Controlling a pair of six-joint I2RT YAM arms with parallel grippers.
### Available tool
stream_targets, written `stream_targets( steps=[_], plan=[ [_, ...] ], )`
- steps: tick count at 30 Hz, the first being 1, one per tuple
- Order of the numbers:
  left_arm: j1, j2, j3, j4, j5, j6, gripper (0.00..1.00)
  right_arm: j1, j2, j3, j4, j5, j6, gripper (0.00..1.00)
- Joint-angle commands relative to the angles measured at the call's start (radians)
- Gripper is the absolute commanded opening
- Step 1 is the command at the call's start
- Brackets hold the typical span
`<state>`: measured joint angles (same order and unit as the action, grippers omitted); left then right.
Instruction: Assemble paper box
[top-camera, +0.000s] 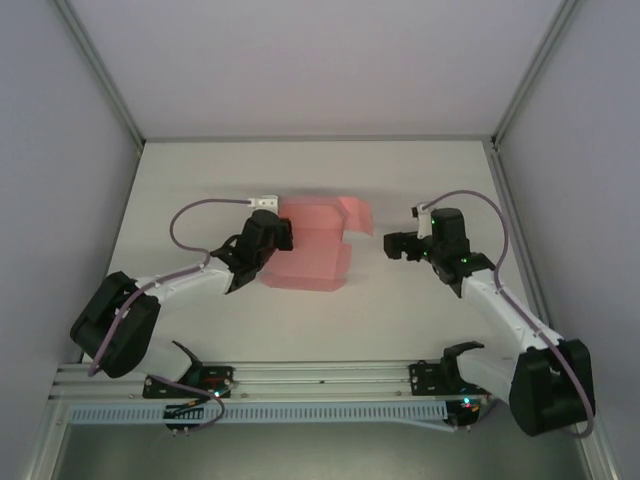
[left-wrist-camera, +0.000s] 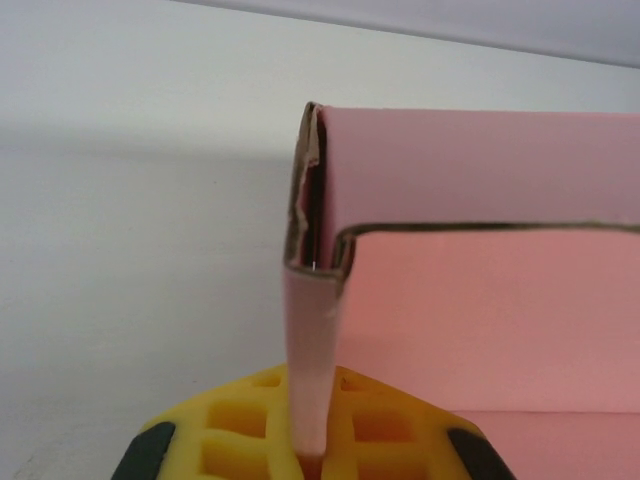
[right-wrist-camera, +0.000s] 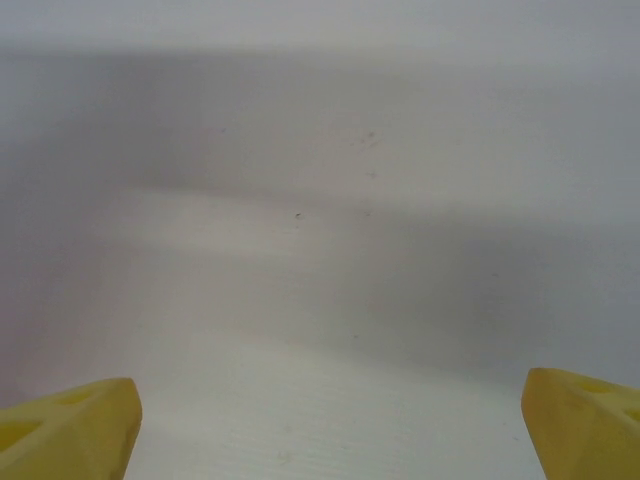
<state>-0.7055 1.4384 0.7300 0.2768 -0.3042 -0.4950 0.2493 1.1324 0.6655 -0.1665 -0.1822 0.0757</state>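
The pink paper box lies partly folded in the middle of the table, with a flap raised at its far right. My left gripper is at its left edge, shut on a thin upright wall of the card. Seen from the left wrist, that wall runs edge-on down between the yellow fingers, and a folded pink panel stands behind it. To the right of the box, apart from it, my right gripper is open. Its yellow fingertips stand wide apart over bare table.
Grey enclosure walls and metal posts close in the white table on three sides. The arm bases and a rail run along the near edge. Free room lies behind the box and at both sides.
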Motion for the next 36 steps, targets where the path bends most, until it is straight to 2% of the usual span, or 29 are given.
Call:
stream_targets(
  steps=[1, 6, 11, 20, 23, 25, 31, 34, 36],
  plan=[
    [0.006, -0.021, -0.012, 0.040, 0.027, 0.015, 0.00, -0.003, 0.055, 0.085, 0.065, -0.107, -0.090, 0.97],
    [0.006, -0.022, -0.014, 0.042, 0.034, 0.017, 0.00, 0.012, 0.117, 0.131, 0.058, -0.195, -0.158, 0.97],
    [0.006, -0.018, -0.011, 0.043, 0.043, 0.024, 0.00, 0.072, 0.129, 0.140, 0.091, -0.299, -0.186, 0.96],
    [0.000, -0.006, -0.003, 0.045, 0.049, 0.022, 0.00, 0.216, 0.234, 0.187, 0.222, -0.297, -0.103, 0.94],
    [-0.003, -0.004, -0.002, 0.045, 0.041, 0.018, 0.00, 0.253, 0.285, 0.231, 0.196, -0.236, -0.100, 0.92],
    [-0.005, -0.008, -0.006, 0.045, 0.031, 0.013, 0.00, 0.278, 0.309, 0.257, 0.170, -0.133, -0.091, 0.88],
    [-0.007, 0.007, 0.008, 0.017, -0.001, 0.002, 0.00, 0.334, 0.329, 0.283, 0.153, 0.043, -0.078, 0.76],
    [-0.011, 0.010, 0.010, 0.016, -0.014, -0.002, 0.00, 0.368, 0.341, 0.304, 0.136, 0.185, -0.065, 0.64],
    [-0.018, 0.013, 0.025, -0.013, -0.043, -0.022, 0.00, 0.398, 0.354, 0.311, 0.131, 0.342, -0.036, 0.46]
  ],
)
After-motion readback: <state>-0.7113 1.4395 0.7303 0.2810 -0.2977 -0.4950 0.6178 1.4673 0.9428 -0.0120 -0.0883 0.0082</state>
